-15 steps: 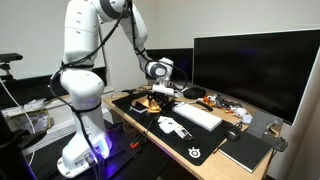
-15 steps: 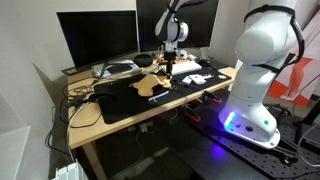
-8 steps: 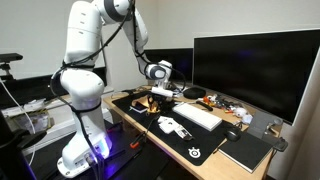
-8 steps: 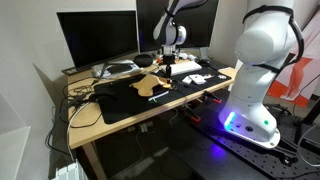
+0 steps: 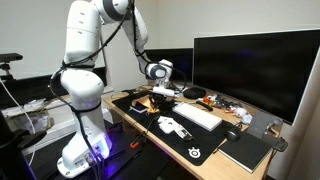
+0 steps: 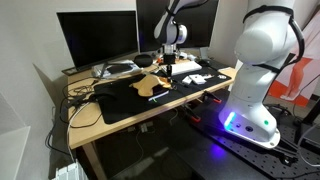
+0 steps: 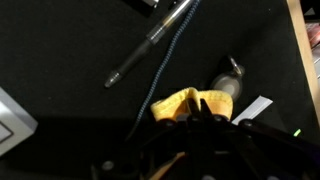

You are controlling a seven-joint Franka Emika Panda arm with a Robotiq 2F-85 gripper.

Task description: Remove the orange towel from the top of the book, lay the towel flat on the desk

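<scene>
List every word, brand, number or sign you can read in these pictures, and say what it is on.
No text can be read in any view.
Pale round logo on the black desk mat: too small to read.
Keyboard keys: blurred, unreadable.
Monitor: screen dark, nothing shown.

1. A wooden worktop [image 6: 88,112] with a black mat [image 6: 122,96] fills the middle.
2. An orange towel [image 6: 150,86] sits on the mat.
3. The tool [image 6: 166,66] holds the towel.
4. A dark screen [image 6: 97,38] stands upper left.
</scene>
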